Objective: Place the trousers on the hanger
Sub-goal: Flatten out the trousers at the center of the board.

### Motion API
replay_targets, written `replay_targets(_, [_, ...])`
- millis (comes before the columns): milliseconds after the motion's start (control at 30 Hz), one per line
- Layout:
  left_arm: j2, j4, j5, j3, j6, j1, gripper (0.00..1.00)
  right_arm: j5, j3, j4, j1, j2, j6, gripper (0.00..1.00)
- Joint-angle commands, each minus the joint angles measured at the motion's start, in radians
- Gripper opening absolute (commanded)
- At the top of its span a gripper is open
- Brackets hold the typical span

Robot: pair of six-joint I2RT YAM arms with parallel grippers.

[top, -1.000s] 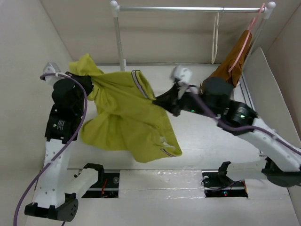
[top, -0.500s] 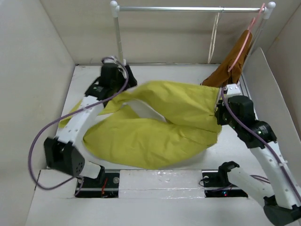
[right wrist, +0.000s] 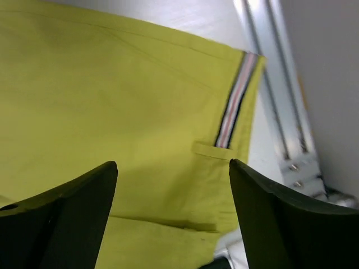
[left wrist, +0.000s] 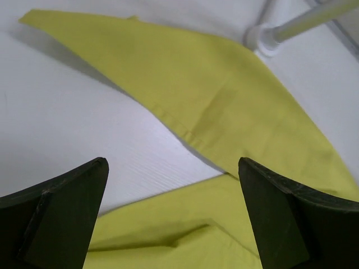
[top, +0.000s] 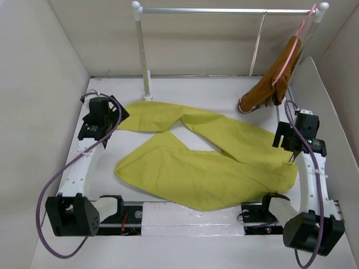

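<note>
Trousers (top: 207, 174) dropped flat, under spread right gripper (right wrist: 173, 163)

Looks to me like a robotics lab test cell, plain beige walls (top: 33, 84) boxing in a white table (top: 185, 89), left arm (top: 84, 162) and right arm (top: 308, 174) bolted at its near edge, purple cable (top: 39, 210) trailing, metal rail (top: 224, 10) at the back

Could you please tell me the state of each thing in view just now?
trousers: spread flat on the table, unheld
hanger: bare, hanging on the rail
rust-brown garment: hanging on the pink hanger
left fingers: open, empty
right fingers: open, empty
</note>
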Motion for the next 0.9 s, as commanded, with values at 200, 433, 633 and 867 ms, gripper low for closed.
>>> replay_targets(200, [0.173,0.189,0.157,-0.151,-0.171,0.301,0.93,-0.411,-0.068,0.155,0.345,-0.159,-0.094,0.00])
replay_targets(433, [0.341,0.444,0.323,-0.134,-0.243,0.383,0.94,-0.343,-0.168,0.126,0.644,-0.258,-0.055,0.46])
replay_targets(633, [0.533,0.563,0.405,-0.102,-0.289,0.383,0.82,-0.269,-0.192,0.187,0.842,-0.282,0.082,0.56])
replay_targets(867, [0.598,0.648,0.412,-0.039,-0.300,0.383,0.23,-0.228,-0.177,0.313,0.999,-0.201,0.157,0.55])
